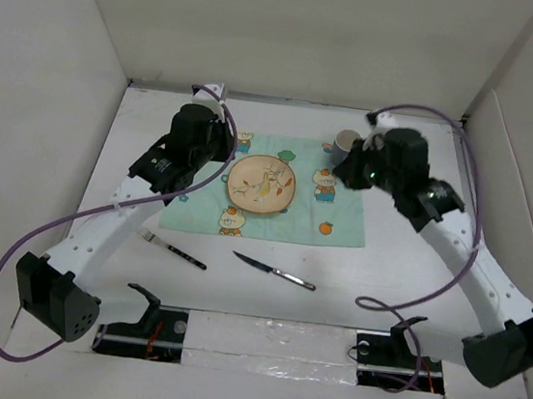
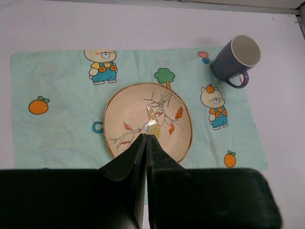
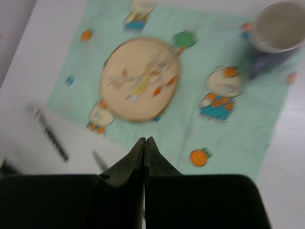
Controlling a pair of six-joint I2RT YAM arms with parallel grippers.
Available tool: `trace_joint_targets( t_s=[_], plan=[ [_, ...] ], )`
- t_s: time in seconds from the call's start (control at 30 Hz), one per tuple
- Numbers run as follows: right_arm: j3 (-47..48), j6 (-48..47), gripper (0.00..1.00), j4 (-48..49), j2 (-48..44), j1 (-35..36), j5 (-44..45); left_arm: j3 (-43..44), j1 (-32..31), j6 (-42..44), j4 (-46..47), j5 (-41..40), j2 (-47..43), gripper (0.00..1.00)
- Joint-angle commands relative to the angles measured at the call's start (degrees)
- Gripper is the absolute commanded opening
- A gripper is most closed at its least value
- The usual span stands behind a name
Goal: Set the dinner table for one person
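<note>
Lying below left tool point(image 2: 146, 137): plate

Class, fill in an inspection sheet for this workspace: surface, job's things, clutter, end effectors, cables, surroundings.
Surface: white dinner table, with a mint placemat laid on it.
Job's things: plate on the placemat; mug at the mat's far right corner; fork and knife on bare table, near side of the mat.
Clutter: nothing seen.
End effectors: left end effector shut, empty; right end effector shut, empty.
Cables: purple; left cable loops beside its arm's base, right cable loops onto the table.
Surroundings: white walls on three sides.
</note>
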Motion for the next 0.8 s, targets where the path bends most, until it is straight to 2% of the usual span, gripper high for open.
trace_joint_targets(
  t_s=[0.0, 0.03, 0.07, 0.1, 0.17, 0.23, 0.3, 0.37, 0.53, 0.77],
  plan=[
    [-11.68, -1.77, 0.04, 1.18, -2.40, 9.12, -7.59, 2.86, -0.07, 1.41, -0.41, -1.20, 0.47, 0.00],
    [-15.62, -0.03, 0.12, -1.26, -3.12, 11.23, -6.37, 3.21, -0.07, 1.76, -0.42, -1.73, 0.99, 0.04],
    [-17.14, 0.60, 0.32, -2.24, -3.74, 15.51, -4.18, 4.26, -0.07, 2.46, -0.68, -2.43, 1.26, 0.07],
    [-18.64, 0.95, 0.42, -2.78, -4.53, 17.56, -2.85, 5.05, -0.07, 2.82, -0.68, -2.79, 1.61, 0.14],
    [-21.72, 1.92, 0.57, -4.01, -4.71, 22.38, 1.35, 7.24, -0.07, 3.61, -1.12, -3.75, 2.49, 0.19],
    [-23.04, 1.66, 0.63, -4.28, -2.45, 25.47, 2.34, 9.44, 0.45, 3.96, -1.12, -4.20, 3.36, 0.27],
    [-22.96, 1.48, 0.64, -4.27, -1.47, 27.75, 3.39, 10.68, 0.46, 4.05, -1.12, -4.20, 3.46, 0.29],
    [-21.83, 1.04, 0.68, -4.45, 2.57, 29.70, 4.88, 11.73, 0.46, 4.05, -0.68, -4.11, 3.72, 0.30],
    [-17.78, 0.42, 0.69, -5.59, 12.15, 35.49, 5.59, 11.04, 0.46, 3.26, -0.42, -4.19, 2.50, 0.31],
    [-14.52, 4.73, 0.67, -5.42, 22.53, 38.15, 17.18, 8.14, 0.46, 3.09, -1.29, -5.25, -0.58, 0.31]
  ],
)
